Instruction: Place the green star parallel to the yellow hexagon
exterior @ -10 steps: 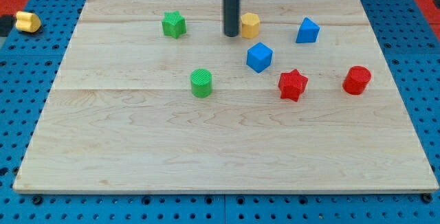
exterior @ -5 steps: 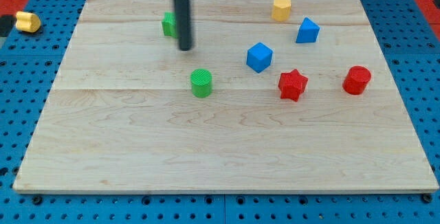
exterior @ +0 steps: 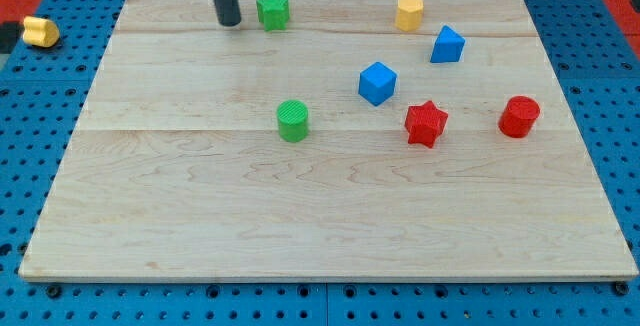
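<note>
My tip (exterior: 228, 23) — lower end of a straight dark rod, no jaws to open or close, nothing held; it stands on the board near the view's top-left, just beside the green star (exterior: 272, 11), with a narrow gap showing between them. Green star: to the tip's right and a shade nearer the view's top edge, upright, close to the board's top rim. Yellow hexagon (exterior: 409, 13): well to the right of the tip, past the star, at about the same height in the view, so star and hexagon already lie roughly in one row along the top edge. Step in hand, as judged: the aligning push on the star looks nearly or wholly finished; the next move calls at most for a small nudge from the tip's present side, and care not to drive the star off the top rim. Further from the tip: blue block with a peaked top (exterior: 447, 44), below the hexagon; blue cube (exterior: 377, 83); red star (exterior: 426, 123); red cylinder (exterior: 519, 116), farthest right; green cylinder (exterior: 293, 121), below and right of the tip. Surface — pale wooden board (exterior: 300, 226) of jointed planks, lying on a blue perforated base (exterior: 30, 146). Off the board, left of the tip: a small yellow block (exterior: 40, 31), shape unclear.
</note>
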Robot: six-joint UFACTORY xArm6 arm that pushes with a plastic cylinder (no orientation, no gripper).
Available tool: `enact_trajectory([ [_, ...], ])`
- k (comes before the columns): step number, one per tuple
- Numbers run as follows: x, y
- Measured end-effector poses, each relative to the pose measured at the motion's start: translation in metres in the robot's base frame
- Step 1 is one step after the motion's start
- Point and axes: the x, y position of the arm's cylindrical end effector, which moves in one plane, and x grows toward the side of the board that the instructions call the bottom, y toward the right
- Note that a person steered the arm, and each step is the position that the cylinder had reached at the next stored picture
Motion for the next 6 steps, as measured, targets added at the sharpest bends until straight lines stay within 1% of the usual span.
enact_trajectory([
  [1,-0.009,-0.001],
  [3,-0.009,0.077],
  [4,0.016,0.055],
  [5,0.046,0.085],
  [6,0.034,0.088],
])
